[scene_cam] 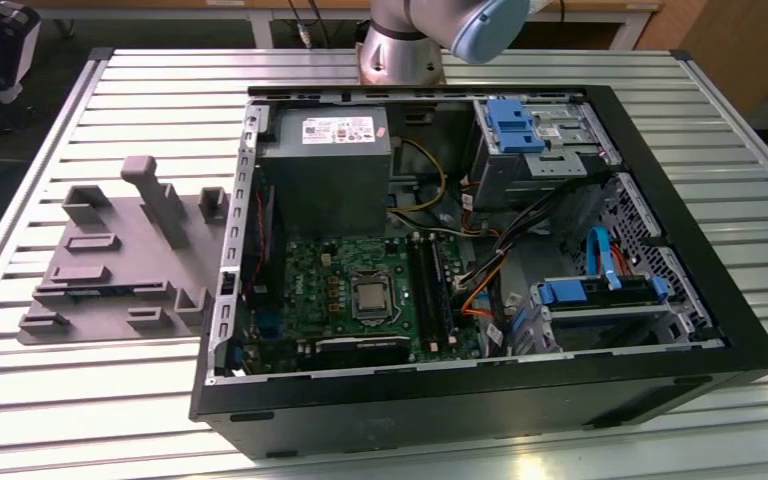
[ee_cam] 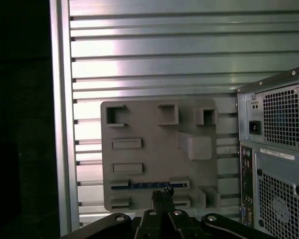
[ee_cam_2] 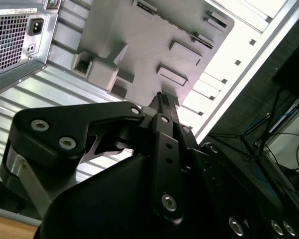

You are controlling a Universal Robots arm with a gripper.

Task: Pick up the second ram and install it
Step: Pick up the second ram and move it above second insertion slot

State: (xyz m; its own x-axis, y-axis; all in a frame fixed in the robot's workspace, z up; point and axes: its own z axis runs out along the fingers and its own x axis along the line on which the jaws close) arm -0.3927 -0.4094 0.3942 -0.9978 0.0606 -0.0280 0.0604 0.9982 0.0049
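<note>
The second ram point(ee_cam: 148, 185) is a thin blue-green stick lying in a groove of the grey fixture point(ee_cam: 149, 124), between two small blocks. In the exterior view the second ram point(scene_cam: 97, 291) shows as a dark strip on the grey fixture point(scene_cam: 104, 260), on the exterior view's left of the computer case. My gripper point(ee_cam: 163, 193) hangs well above the fixture, its tips lined up over the stick in the first wrist view. In the second wrist view the gripper point(ee_cam_2: 164, 101) has its fingers pressed together with nothing between them. The black slots point(scene_cam: 431, 285) lie on the green motherboard.
The open computer case point(scene_cam: 704, 345) holds a power supply point(scene_cam: 328, 160), cables and blue drive bays point(scene_cam: 584, 295). Its rear panel point(ee_cam: 279, 149) stands beside the fixture. The slatted metal table point(ee_cam: 154, 55) ends at a rail point(ee_cam: 60, 114), with dark floor beyond.
</note>
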